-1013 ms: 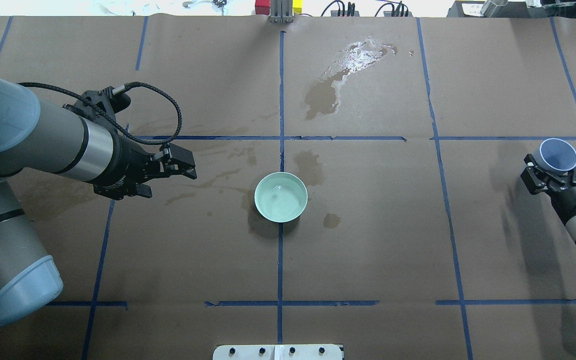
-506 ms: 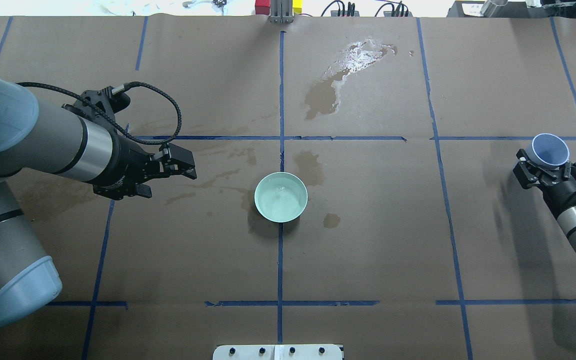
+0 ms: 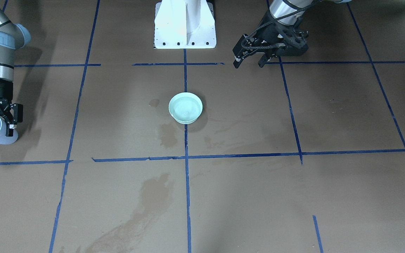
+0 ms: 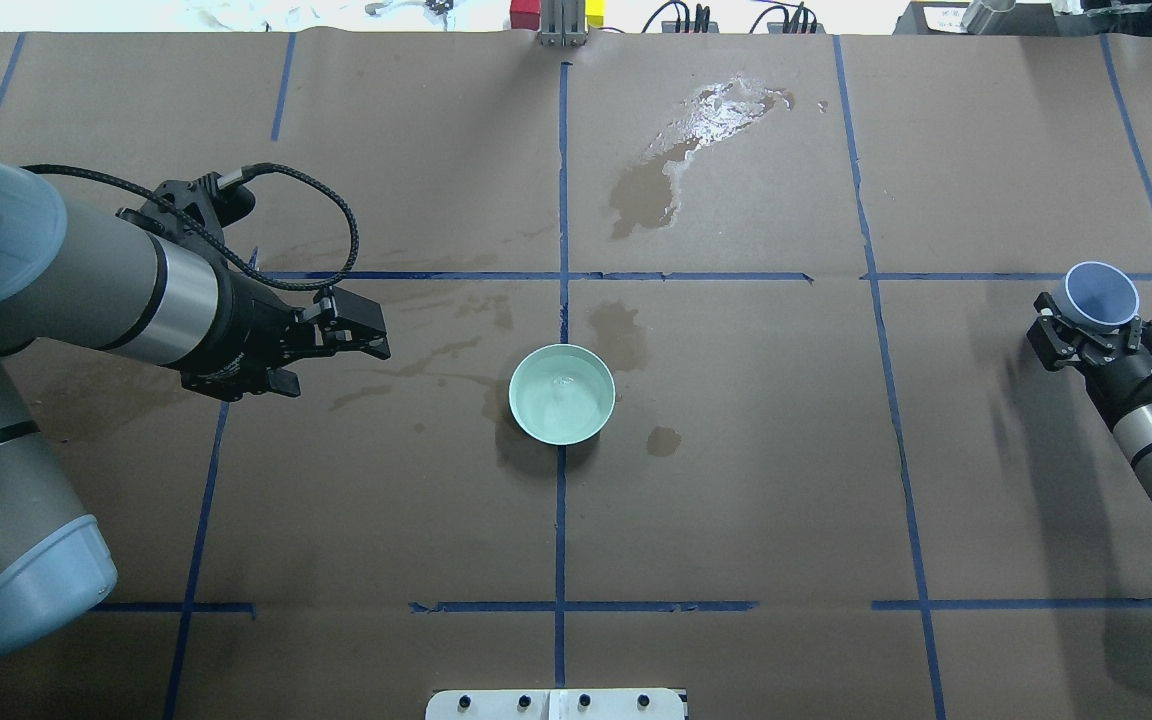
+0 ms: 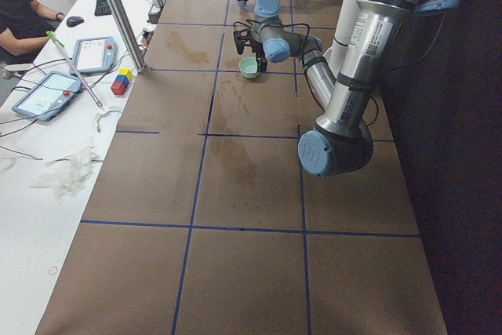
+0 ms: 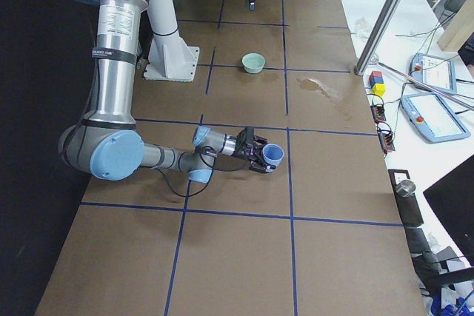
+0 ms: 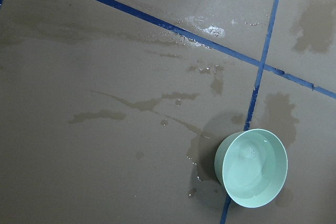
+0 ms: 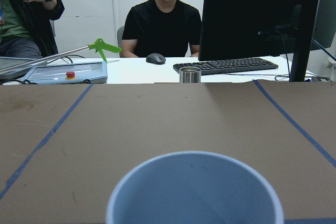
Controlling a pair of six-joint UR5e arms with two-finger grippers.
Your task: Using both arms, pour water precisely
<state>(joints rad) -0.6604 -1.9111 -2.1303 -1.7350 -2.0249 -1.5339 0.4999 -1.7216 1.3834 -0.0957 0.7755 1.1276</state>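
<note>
A mint-green bowl (image 4: 562,394) holding clear water (image 4: 558,398) stands at the table's centre; it also shows in the front view (image 3: 185,108) and the left wrist view (image 7: 253,167). My left gripper (image 4: 376,336) is open and empty, hanging above the paper well to the left of the bowl; in the front view (image 3: 248,64) its fingers stand apart. My right gripper (image 4: 1094,330) is shut on a light-blue cup (image 4: 1102,295) near the table's right edge, far from the bowl. The cup (image 8: 194,192) looks roughly upright; I cannot tell its contents.
A glossy spilled puddle (image 4: 711,115) lies on the brown paper at the far middle, with damp stains (image 4: 626,335) around the bowl. The white pedestal (image 3: 185,24) stands at the robot's side. Operators, tablets and a metal cup (image 8: 190,74) are beyond the far edge.
My right gripper has carried the blue cup a little leftward and toward the far side. My left arm has hardly moved. The bowl has not moved.
</note>
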